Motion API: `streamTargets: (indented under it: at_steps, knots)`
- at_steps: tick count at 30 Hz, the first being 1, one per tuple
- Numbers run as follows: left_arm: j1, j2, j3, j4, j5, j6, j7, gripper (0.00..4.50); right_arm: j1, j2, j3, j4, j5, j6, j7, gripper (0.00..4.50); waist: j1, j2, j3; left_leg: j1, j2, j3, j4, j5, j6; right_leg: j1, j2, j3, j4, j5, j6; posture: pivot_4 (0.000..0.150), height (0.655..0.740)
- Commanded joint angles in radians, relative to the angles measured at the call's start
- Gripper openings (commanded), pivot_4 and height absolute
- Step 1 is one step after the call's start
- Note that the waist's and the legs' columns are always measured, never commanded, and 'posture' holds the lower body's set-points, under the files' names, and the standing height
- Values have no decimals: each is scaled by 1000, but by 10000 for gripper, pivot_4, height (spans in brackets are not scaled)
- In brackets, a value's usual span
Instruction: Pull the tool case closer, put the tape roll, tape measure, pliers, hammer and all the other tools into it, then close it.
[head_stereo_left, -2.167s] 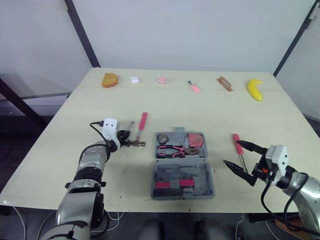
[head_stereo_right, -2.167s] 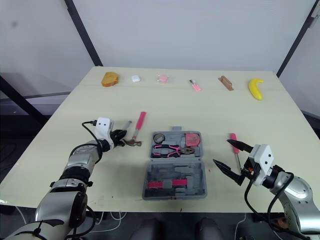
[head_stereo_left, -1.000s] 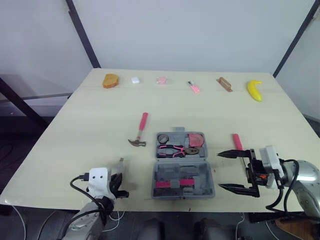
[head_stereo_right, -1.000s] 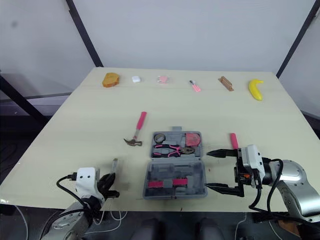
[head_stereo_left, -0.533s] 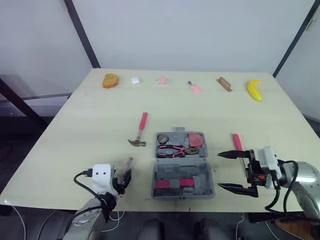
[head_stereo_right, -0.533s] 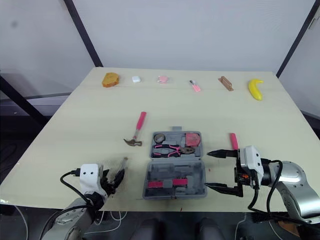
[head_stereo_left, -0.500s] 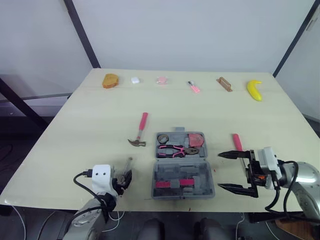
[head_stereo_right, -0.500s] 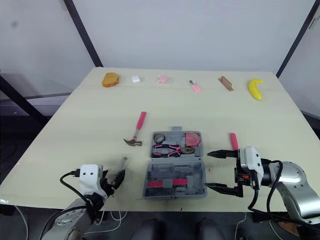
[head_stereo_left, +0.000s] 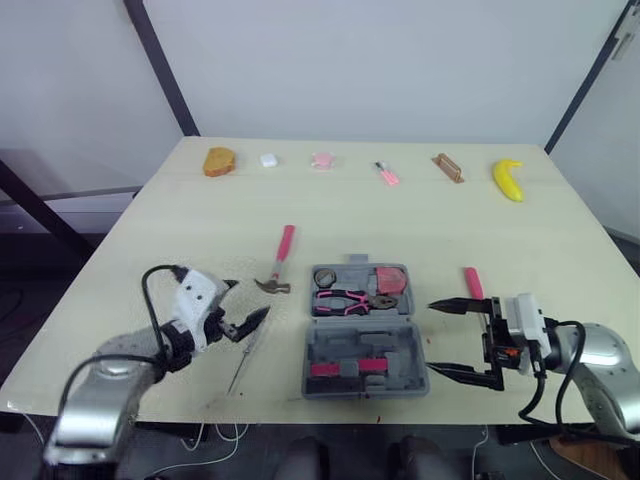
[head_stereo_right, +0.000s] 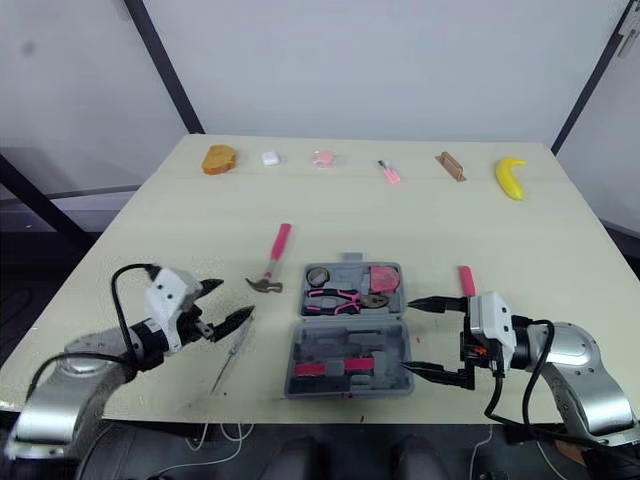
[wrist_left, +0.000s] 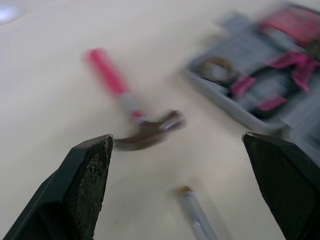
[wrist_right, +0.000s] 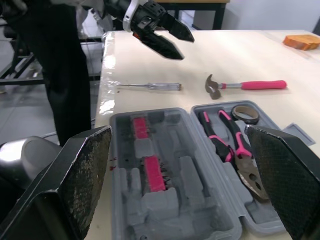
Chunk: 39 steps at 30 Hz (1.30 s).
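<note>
My left claw (head_stereo_left: 245, 303) is hanging wide open over the pale, smooth table (head_stereo_left: 180, 230), having swung in from the near edge; the clear screwdriver (head_stereo_left: 243, 358), at its fingers half a second ago, is now lying loose just beside it; the pink-handled hammer (head_stereo_left: 278, 262) is resting a little beyond. My right claw (head_stereo_left: 432, 336) is also gaping wide, barely shifted, at the right edge of the grey moulded-plastic case (head_stereo_left: 365, 345); the case is lying open near the front, holding pliers (head_stereo_left: 345, 299), tape roll (head_stereo_left: 325, 276) and tape measure (head_stereo_left: 390, 279); a pink screwdriver (head_stereo_left: 472, 283) is lying alongside; plain white walls (head_stereo_left: 350, 60) are standing behind.
</note>
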Motion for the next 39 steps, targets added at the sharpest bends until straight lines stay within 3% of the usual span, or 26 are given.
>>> streamTargets:
  at_steps: [1, 8, 15, 20, 30, 39]
  knots:
    - [-130, 84, -71, 152, 15, -210, -279, 44142, -4, 17, 8, -17, -5, -25, -14, 45000, 2, 0, 0, 0, 0, 1, 0, 0, 0, 0, 0, -1, 0, 0, 0, 1500, 7400]
    - [-449, 184, -348, 482, 105, -677, -738, 44142, -8, 33, 12, -9, -17, -44, -32, 45000, 8, 1, 1, -2, 0, 2, 0, 0, 0, 0, 0, -1, -1, 0, 0, 1500, 7400]
    - [-765, 239, -775, 721, 151, -1048, -762, 44142, -5, 45, 19, -25, -19, -45, -56, 45000, 12, 1, 1, -6, 0, 1, 2, 0, 0, -4, 2, -1, 0, 0, 1, 1500, 7400]
    - [-960, 185, -973, 955, 239, -1310, -762, 44142, 5, 33, 12, -26, -6, -43, -46, 45000, 11, 0, 2, -6, 0, 1, 2, 0, 0, -4, 2, -1, 1, 0, 1, 1500, 7400]
    - [-1091, 16, -1044, 1285, 426, -1602, -752, 44142, -22, 38, 23, -12, -11, -45, -37, 45000, 17, -1, 3, -7, 0, 2, 4, 0, 0, -4, 2, 0, 0, 0, 1, 1500, 7400]
    - [-1103, -43, -1020, 1377, 656, -1690, -579, 44142, -14, 39, 21, -13, -17, -52, -40, 45000, 19, -3, 3, -7, 1, 2, 4, 0, 0, -4, 2, 0, 1, 0, 1, 1500, 7400]
